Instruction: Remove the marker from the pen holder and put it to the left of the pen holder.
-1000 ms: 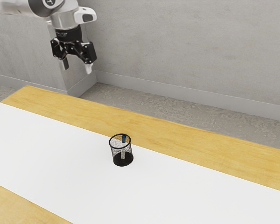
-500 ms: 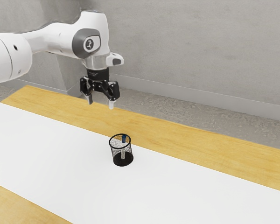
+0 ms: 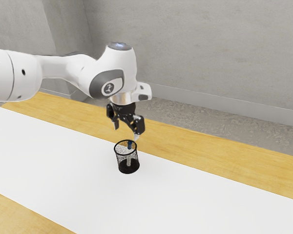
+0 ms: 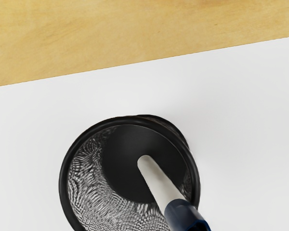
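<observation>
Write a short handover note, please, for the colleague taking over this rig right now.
Gripper: open, empty, hanging just above the pen holder, fingers apart.
Marker: inside the holder, leaning against its side, blue end up near the rim.
Holder: upright on the white strip of the table.
Done: the hand is over the holder; the marker is not yet gripped.
Left: grip the marker, lift it out, set it down to the left of the holder, let go.

Black mesh pen holder (image 4: 63,185), navy-and-pale-grey marker (image 4: 160,185), white-and-yellow tabletop (image 3: 205,146).
</observation>
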### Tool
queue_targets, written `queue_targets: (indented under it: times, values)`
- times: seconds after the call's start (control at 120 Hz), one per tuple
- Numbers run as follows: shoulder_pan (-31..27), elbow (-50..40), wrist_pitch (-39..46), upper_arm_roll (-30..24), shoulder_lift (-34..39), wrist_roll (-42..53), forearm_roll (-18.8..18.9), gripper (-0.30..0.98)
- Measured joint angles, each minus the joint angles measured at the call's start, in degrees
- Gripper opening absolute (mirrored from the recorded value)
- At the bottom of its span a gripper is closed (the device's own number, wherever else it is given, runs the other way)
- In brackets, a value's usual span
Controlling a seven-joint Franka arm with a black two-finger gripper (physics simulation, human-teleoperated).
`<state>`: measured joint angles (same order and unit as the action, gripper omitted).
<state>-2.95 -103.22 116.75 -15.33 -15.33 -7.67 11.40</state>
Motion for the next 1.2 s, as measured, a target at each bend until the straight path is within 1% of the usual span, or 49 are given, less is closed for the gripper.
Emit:
queue_targets:
  times: [0.083,0.2,0.392,0.483,0.567,0.708,0.8,1.05,1.133,1.2]
  values:
    - [0.04,-3.08,3.64,-0.85,0.57,0.07,0.50,0.69]
    - [-0.03,-5.15,6.93,-1.06,0.33,0.13,0.80,0.69]
    - [-0.07,-7.60,8.94,-0.86,0.58,0.22,0.95,0.68]
    - [-0.18,-7.78,8.92,-0.70,0.16,0.25,0.98,0.66]
    - [-0.16,-7.57,8.80,-0.67,-0.38,0.27,1.06,0.58]
    - [-0.20,-7.39,8.68,-0.62,-0.35,0.31,1.20,0.34]
    - [-0.22,-6.70,8.48,-0.58,-0.43,0.33,1.31,0.22]
    - [-0.23,-5.76,7.74,-0.58,-1.03,0.23,1.74,-0.01]
    - [-0.24,-4.98,7.19,-0.42,-0.60,0.01,1.99,-0.05]
    - [-0.29,-2.10,5.22,0.72,-0.23,-0.21,1.99,-0.06]
